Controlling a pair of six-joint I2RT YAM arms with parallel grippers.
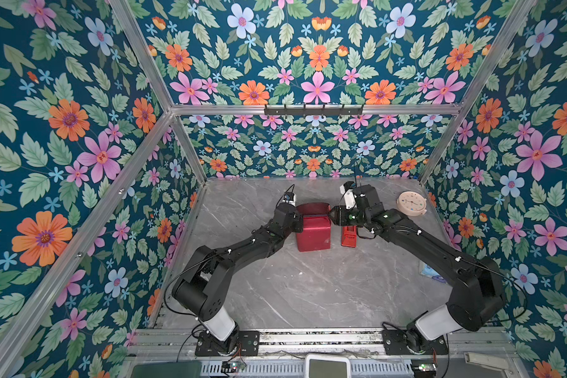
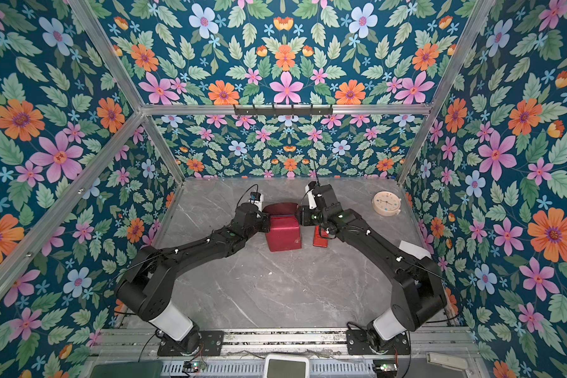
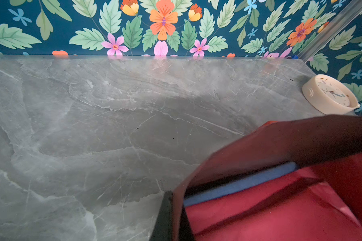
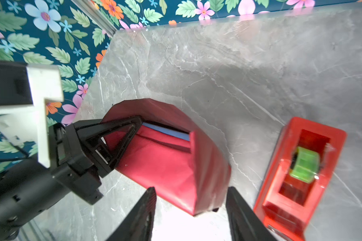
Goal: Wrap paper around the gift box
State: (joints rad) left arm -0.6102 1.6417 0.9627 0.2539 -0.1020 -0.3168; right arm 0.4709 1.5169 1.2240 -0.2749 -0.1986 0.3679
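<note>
Left gripper (image 4: pixel 137 123): jaws together, clamped on the raised end flap of the paper (image 4: pixel 165 167), a thin sheet that is dull maroon on one face and glossy red on the other. The paper is folded over the gift box (image 4: pixel 167 131), a matte medium-blue low cuboid. Only a blue strip of the box shows, directly behind the left fingertips under the open flap.

Right gripper (image 4: pixel 191 188): jaws apart, nothing held. One corner of the wrapped box lies between its fingers; contact cannot be determined.

The red plastic tape dispenser (image 4: pixel 297 177) with its green roll stands just outside one right finger, apart from the package. All items rest on the grey marble-pattern table (image 4: pixel 238 62).
</note>
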